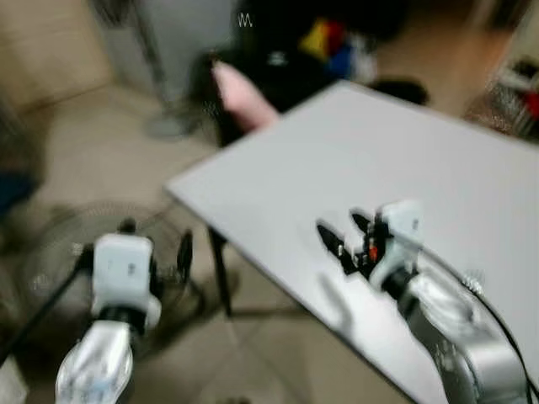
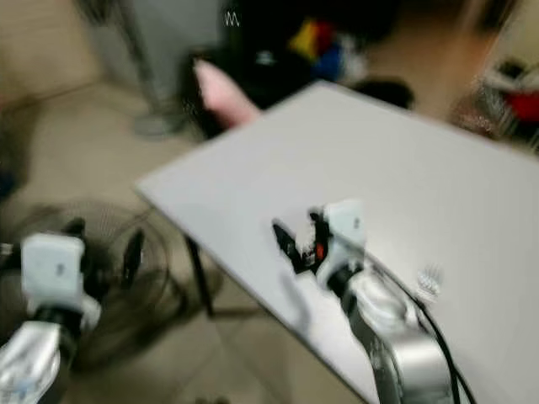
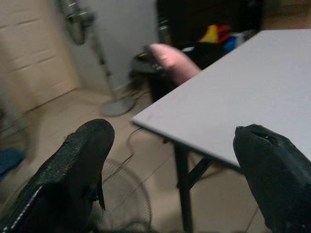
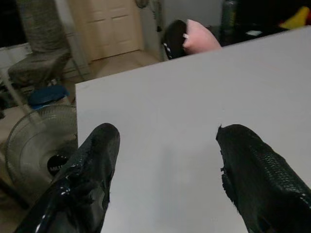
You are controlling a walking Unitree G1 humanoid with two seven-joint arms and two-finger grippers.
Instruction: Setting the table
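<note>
Our right tool (image 1: pixel 343 238) hovers over the bare grey counter (image 1: pixel 438 160) with its fingers spread, grasping nothing. Our left tool (image 3: pixel 170 170), also released, hangs beside the counter's corner above a floor fan (image 4: pixel 36 141). Beyond the far edge sits what may be a pink cushion (image 3: pixel 172 60); a standing fan (image 3: pixel 90 43) rises near the wall.

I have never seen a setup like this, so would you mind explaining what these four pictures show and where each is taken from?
This is a humanoid robot with two silver arms, each ending in two black fingers. The two blurred pictures come from its head, looking down: the right gripper hovers over a grey table, the left gripper hangs beside it above a floor fan. The other two come from wrist cameras looking along the fingers. Both grippers are open and hold nothing. A pink object sits past the table's far edge.
</note>
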